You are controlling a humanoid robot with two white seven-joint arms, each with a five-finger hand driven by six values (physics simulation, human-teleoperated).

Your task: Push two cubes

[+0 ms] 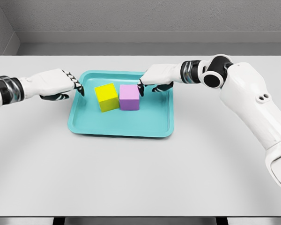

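A yellow cube (107, 97) and a purple cube (129, 97) stand side by side, touching, in the middle of a teal tray (124, 127). My left hand (76, 85) hovers over the tray's left rim, fingers extended together, a short gap from the yellow cube. My right hand (145, 86) reaches in from the right; its fingertips (141, 90) sit right at the purple cube's upper right edge. Neither hand holds anything.
The tray lies on a light grey table (140, 178) with a grey wall behind. The right arm's elbow and forearm (253, 108) arc over the table's right side.
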